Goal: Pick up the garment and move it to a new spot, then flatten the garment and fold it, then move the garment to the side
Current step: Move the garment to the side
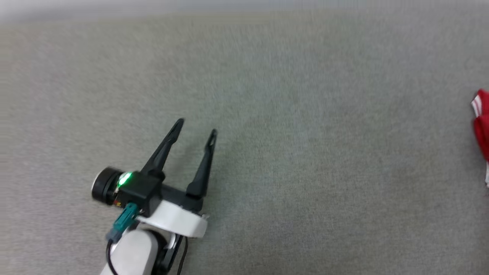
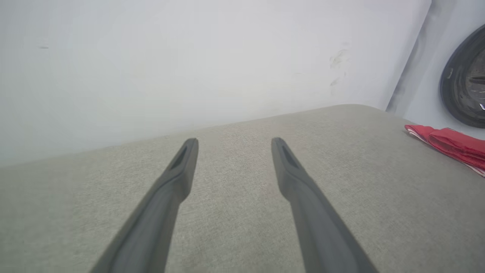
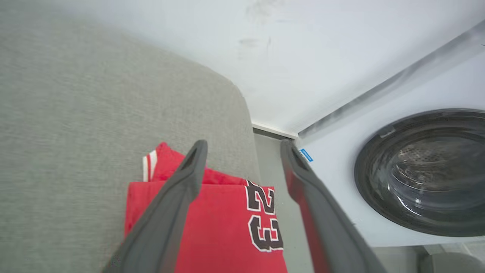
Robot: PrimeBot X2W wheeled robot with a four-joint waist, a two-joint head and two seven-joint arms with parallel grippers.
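Looking down from the head, the left gripper (image 1: 196,126) hovers over a grey-green woven fabric surface (image 1: 305,95), jaws wide apart and empty. The garment (image 1: 482,126), a red jersey-style T-shirt with white striped trim, lies at the far right edge, well apart from it.

Left wrist view: spread fingers above the fabric, the folded garment off to the right.

Right wrist view: the right gripper (image 3: 244,144) hangs above the folded garment, whose black "23" print faces up. Its jaws are wide apart, gripping nothing. A white washing machine with a dark round door (image 3: 424,170) stands beside it.

Laundry corner, this: a white front-loading washing machine (image 3: 333,178), dark round door (image 3: 428,170), stands just right of a grey fabric-topped table (image 3: 75,113) with the garment (image 3: 212,227) folded on it, plain white wall (image 3: 322,45) on the far side.
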